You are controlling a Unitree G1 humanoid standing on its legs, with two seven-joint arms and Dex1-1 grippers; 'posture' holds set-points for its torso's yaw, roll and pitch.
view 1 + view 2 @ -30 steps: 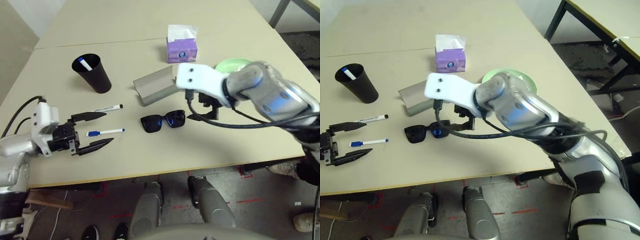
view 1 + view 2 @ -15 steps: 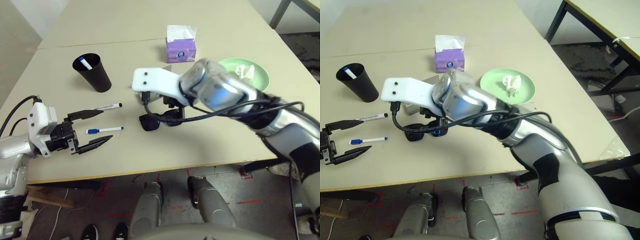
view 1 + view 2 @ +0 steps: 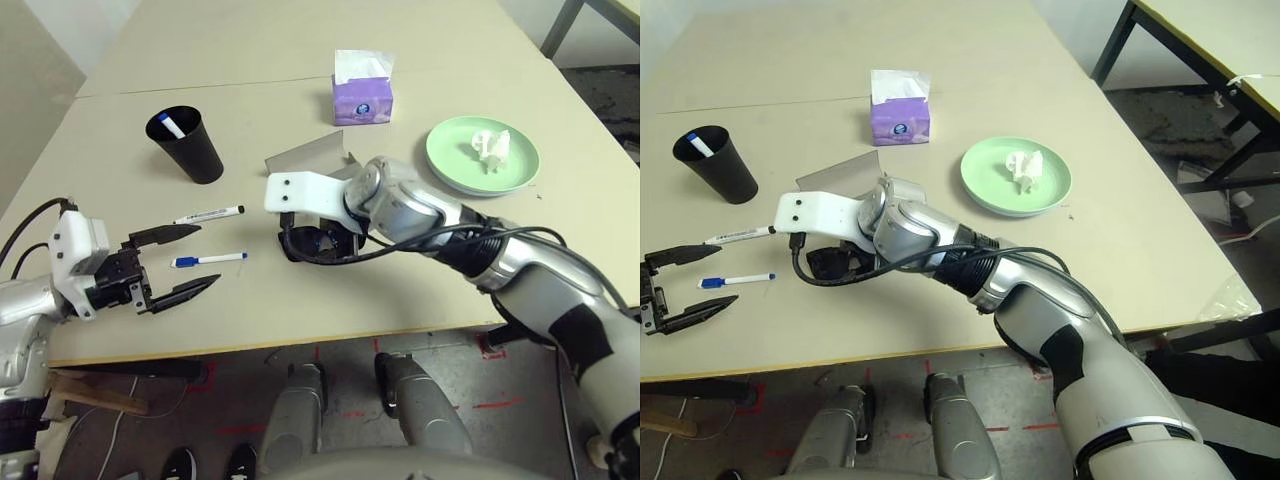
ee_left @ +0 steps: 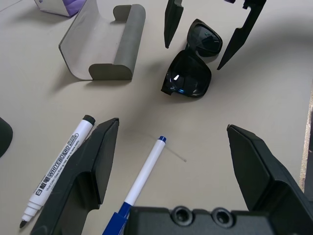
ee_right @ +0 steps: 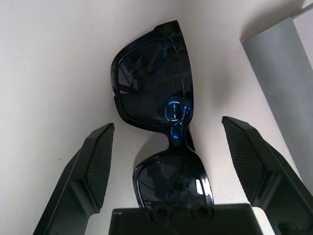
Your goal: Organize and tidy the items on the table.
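While the right gripper point(image 5: 168, 122) hangs over the glossy black plastic sunglasses point(image 5: 154, 83): its fingers are spread on either side of the frame, pinching nothing; a second ago they were higher up and a little to the right.
What that means: a pick-up looks imminent, probably for the open grey oblong glasses case point(image 4: 129, 44); the sunglasses still lie outside it.
Sunglasses: one pair, near the middle of the near edge.
Glasses case: one, just beyond them from the near edge.
Left gripper point(image 3: 209, 253): fingers spread and empty, near the loose markers toward the left edge.
Loose markers: two, a slim white black-capped marker point(image 3: 210, 215) and a slim white blue-capped marker point(image 3: 222, 258).
Tapered black cup point(image 3: 195, 155): one, toward the left edge, with one blue-tipped white marker point(image 3: 171, 126) inside.
Round pale green plate point(image 3: 450, 165): one, toward the right edge; cannot tell if another sits beneath.
Crumpled white tissue point(image 3: 488, 147): one, on the plate.
Purple cardboard tissue box point(image 3: 362, 102): one, farther from the near edge than the case.
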